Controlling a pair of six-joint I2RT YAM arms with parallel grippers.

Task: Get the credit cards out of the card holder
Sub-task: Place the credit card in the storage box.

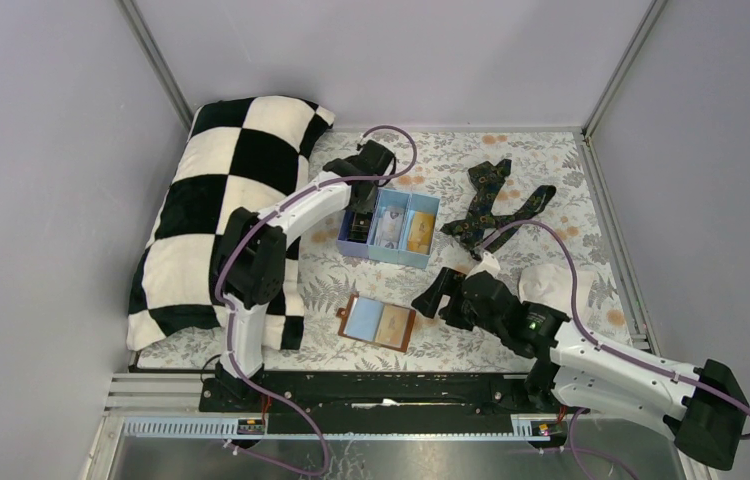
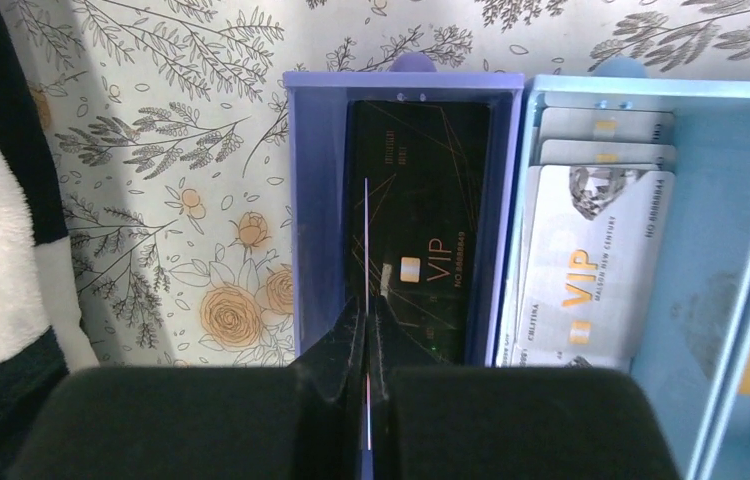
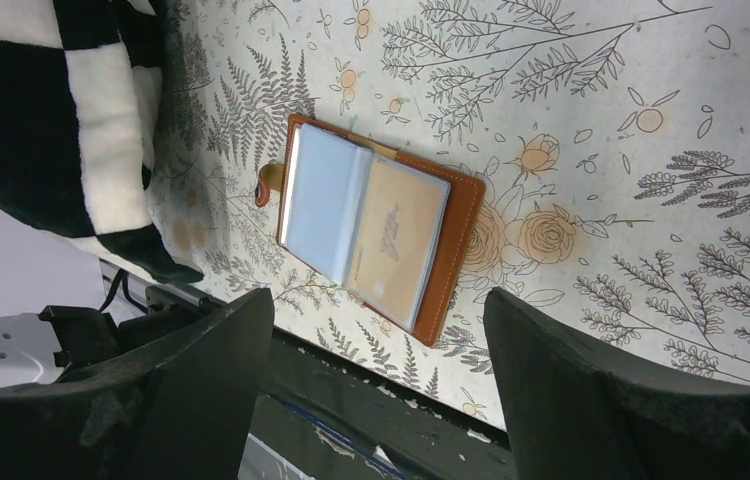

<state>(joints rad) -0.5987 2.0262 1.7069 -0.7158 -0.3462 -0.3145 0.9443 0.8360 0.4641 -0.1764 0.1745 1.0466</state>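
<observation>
The card holder [image 1: 379,322] lies open on the floral cloth near the front edge. In the right wrist view the card holder [image 3: 371,225] shows a pale blue panel and a gold-orange card [image 3: 396,235] in its sleeve. My right gripper [image 3: 379,300] is open and empty, hovering just right of the holder [image 1: 441,295]. My left gripper [image 2: 367,300] is shut on a thin card [image 2: 367,230], seen edge-on, over the tray's left compartment [image 1: 356,225]. A black VIP card [image 2: 421,250] lies in that compartment. Pale grey cards [image 2: 596,260] lie in the middle one.
The light blue three-compartment tray [image 1: 421,258] stands mid-table, with a gold card [image 1: 418,232] in its right compartment. A dark patterned necktie [image 1: 496,205] lies to the back right. A black-and-white checked pillow [image 1: 216,210] fills the left side. A white cloth [image 1: 551,285] lies near my right arm.
</observation>
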